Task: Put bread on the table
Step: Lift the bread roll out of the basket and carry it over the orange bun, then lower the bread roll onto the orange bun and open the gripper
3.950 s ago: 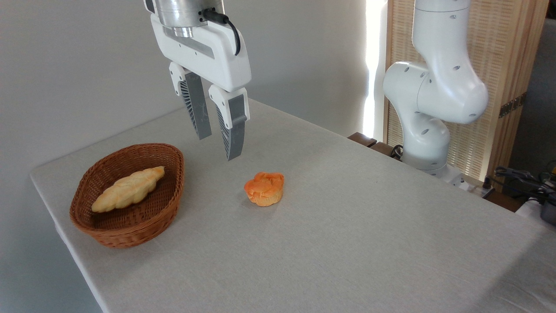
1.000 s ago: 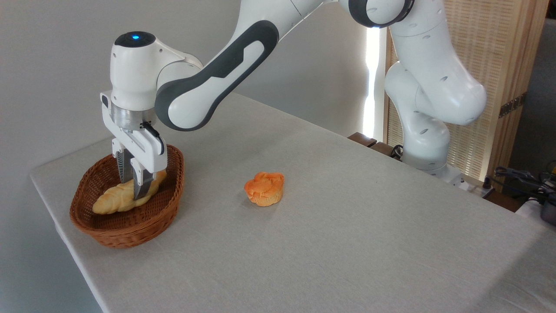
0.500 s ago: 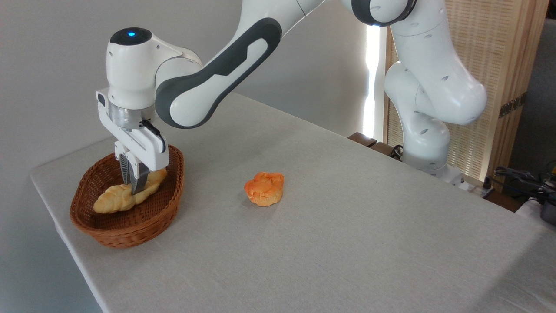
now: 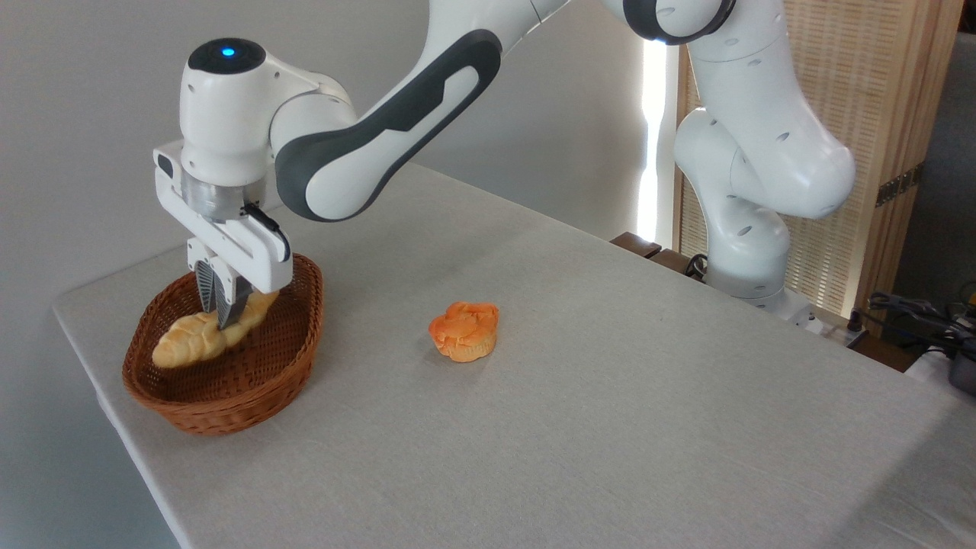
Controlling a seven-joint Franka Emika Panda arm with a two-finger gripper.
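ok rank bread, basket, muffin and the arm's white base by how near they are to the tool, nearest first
1. bread, clamped in the tool.
2. basket, directly beneath.
3. muffin, to the right on the table.
4. arm's white base, far right.

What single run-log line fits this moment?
gripper: shut on bread | bread: over basket | muffin: on table
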